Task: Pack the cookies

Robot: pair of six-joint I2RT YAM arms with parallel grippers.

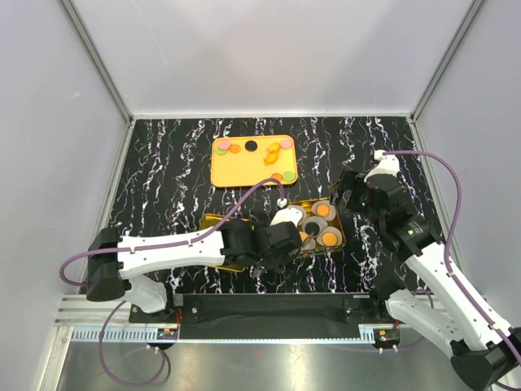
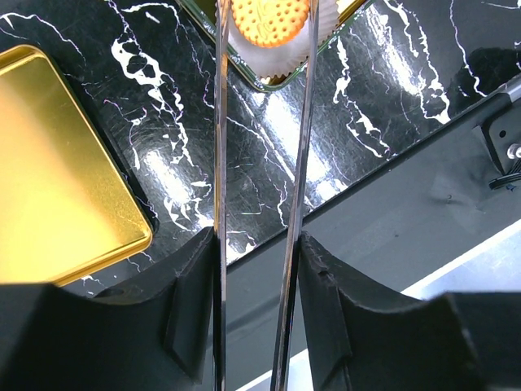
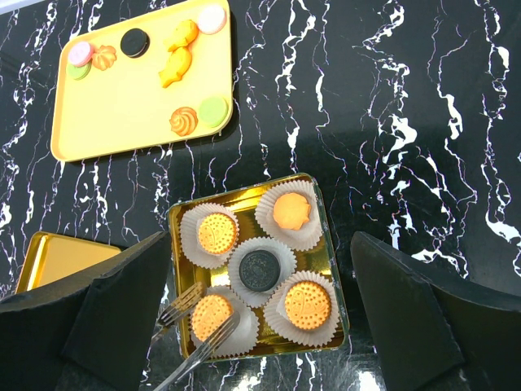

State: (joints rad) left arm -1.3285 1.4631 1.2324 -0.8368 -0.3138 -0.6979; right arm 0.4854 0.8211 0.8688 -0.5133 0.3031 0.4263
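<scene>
A gold tin [image 3: 174,244] holds several cookies in white paper cups: orange ones [image 3: 217,232] [image 3: 308,305] [image 3: 291,210] and a black one [image 3: 260,270]. My left gripper [image 2: 259,252] is shut on metal tongs [image 2: 220,122]. The tongs' forked tips [image 3: 181,300] flank an orange cookie [image 3: 210,316] lying in the tin's near-left cup; it also shows in the left wrist view [image 2: 270,18]. My right gripper [image 3: 260,281] is wide open and empty above the tin. A yellow tray [image 3: 122,114] farther back carries several loose cookies, pink, green, black and orange.
The tin's gold lid [image 2: 49,179] lies flat to the left of the tin, also seen in the top view [image 1: 213,221]. The tin [image 1: 338,226] sits mid-table and the yellow tray [image 1: 244,171] behind it. Grey walls enclose the black marble table [image 1: 163,163].
</scene>
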